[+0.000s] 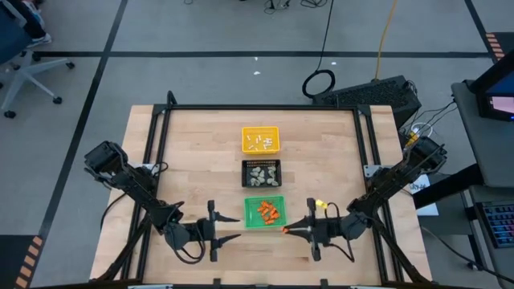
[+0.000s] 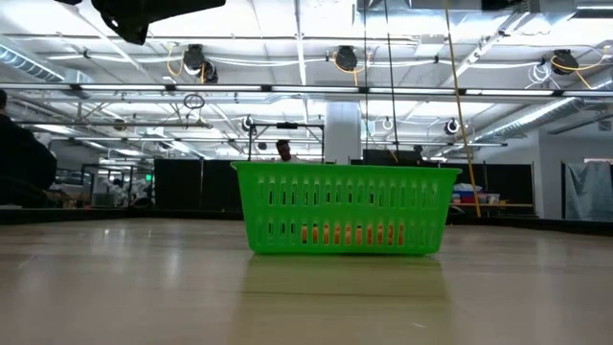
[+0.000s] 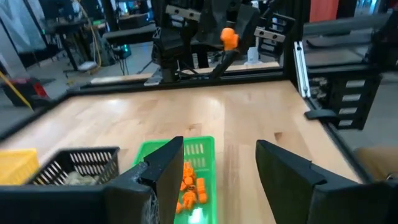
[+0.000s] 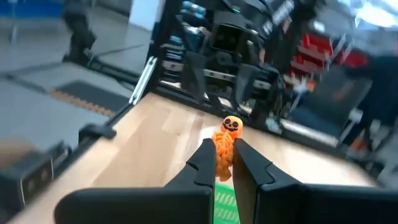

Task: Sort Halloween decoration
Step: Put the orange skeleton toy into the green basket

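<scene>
Pumpkin figure (image 4: 226, 144) sits pinched in my right gripper (image 1: 286, 229), just beside the green tray (image 1: 250, 220); I'd carry it over the orange pieces (image 1: 269, 211) before releasing; left gripper (image 1: 234, 229) waits half open.

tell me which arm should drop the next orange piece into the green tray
Right, most likely. The right gripper is already shut on an orange pumpkin piece, just beside the green tray. The left gripper is open and empty.
</scene>
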You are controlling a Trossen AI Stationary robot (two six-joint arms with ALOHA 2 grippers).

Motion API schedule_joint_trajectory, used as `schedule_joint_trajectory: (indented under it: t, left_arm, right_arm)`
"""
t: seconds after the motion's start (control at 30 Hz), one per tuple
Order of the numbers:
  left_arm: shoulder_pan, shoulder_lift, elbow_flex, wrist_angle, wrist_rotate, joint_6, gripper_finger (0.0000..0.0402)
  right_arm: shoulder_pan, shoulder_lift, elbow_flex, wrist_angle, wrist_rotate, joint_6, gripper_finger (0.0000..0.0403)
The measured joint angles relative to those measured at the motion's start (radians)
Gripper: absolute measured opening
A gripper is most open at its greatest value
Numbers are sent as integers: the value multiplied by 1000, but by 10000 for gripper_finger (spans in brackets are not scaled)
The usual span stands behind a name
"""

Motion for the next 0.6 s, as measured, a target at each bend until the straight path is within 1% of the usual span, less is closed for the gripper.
schedule_joint_trajectory:
  t: [0.07,0.17,0.23,0.3,0.4,0.47,0.6]
  left_arm:
    - [3,0,0,-3,0,-57,200]
    - [12,0,0,-4,2,-105,200]
    - [19,0,0,-4,2,-117,200]
    - [26,0,0,-4,2,-118,200]
    - [30,0,0,-4,2,-118,200]
    - [32,0,0,-4,2,-118,200]
    - [32,0,0,-4,2,-118,200]
  right_arm:
    - [-20,0,0,0,0,104,9]
    - [-69,0,1,-28,0,321,9]
    - [-107,0,14,-107,0,459,9]
    - [-138,0,42,-240,-2,557,9]
    - [-174,0,103,-472,-34,661,9]
    - [-192,0,152,-600,-37,691,9]
    - [-215,0,232,-720,-60,694,9]
